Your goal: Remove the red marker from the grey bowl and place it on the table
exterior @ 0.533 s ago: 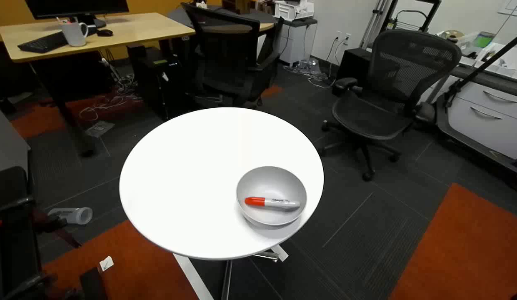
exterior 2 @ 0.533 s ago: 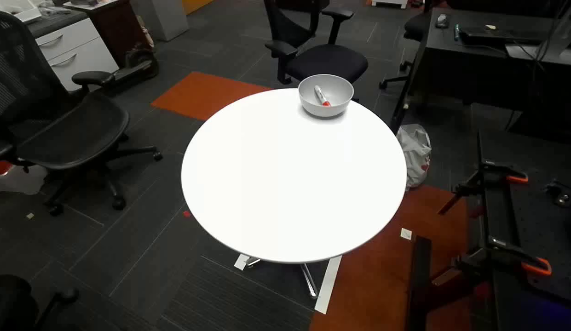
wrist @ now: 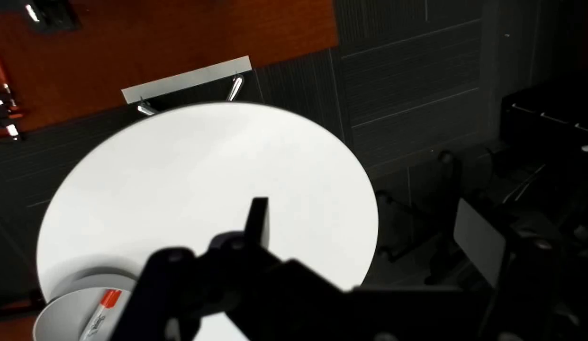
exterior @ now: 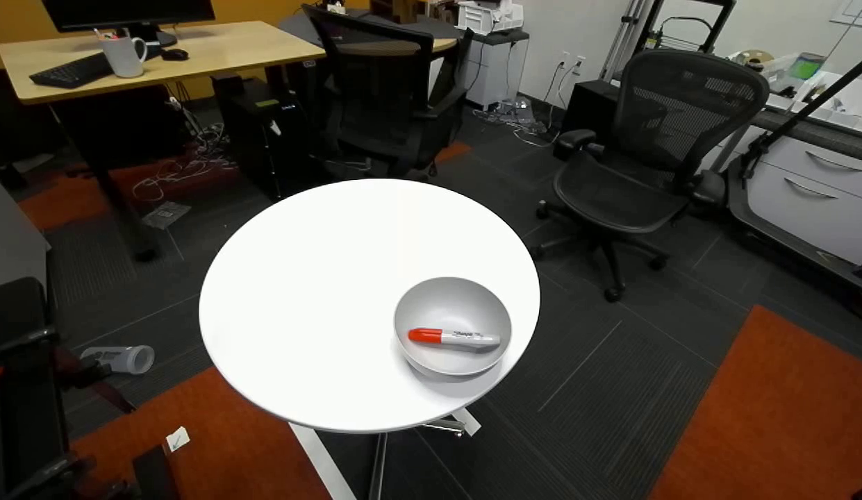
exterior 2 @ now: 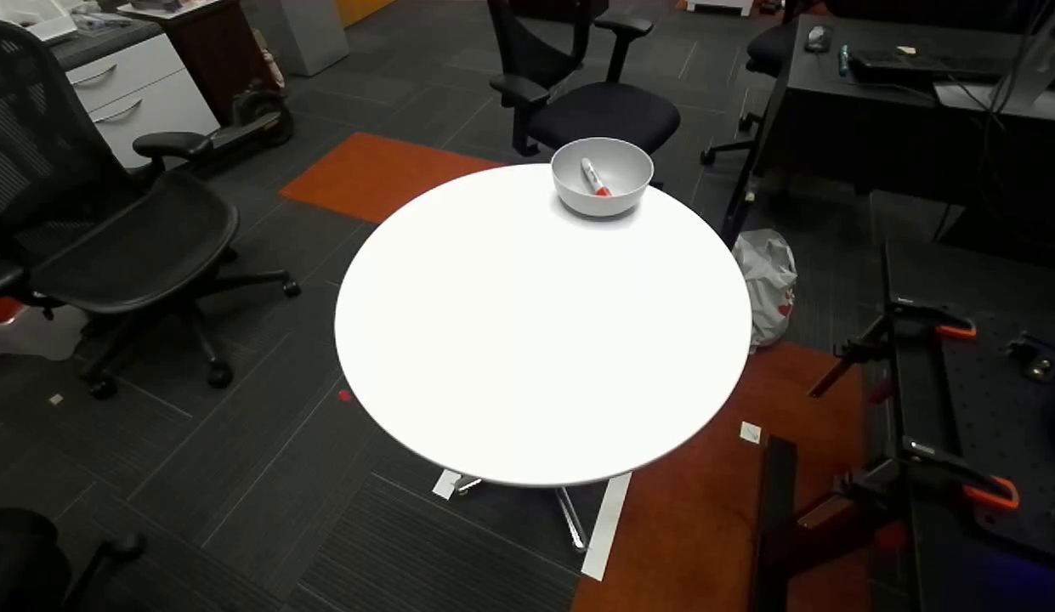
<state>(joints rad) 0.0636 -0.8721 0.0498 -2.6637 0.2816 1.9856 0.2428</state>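
Nothing seems done yet: the red marker (exterior: 453, 338) lies in the grey bowl (exterior: 450, 302) on the table (exterior: 312, 298), the empty hand (wrist: 364, 225) is spread, and grasping, lifting and placing remain.

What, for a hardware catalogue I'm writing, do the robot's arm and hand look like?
The hand, in the wrist view, is near-black and blurred: rounded joints, angular links, two blunt fingers. One finger shows a flat grey inner face, the other a pale sliver. No cables or markings can be made out. The arm itself can't be identified in any view.
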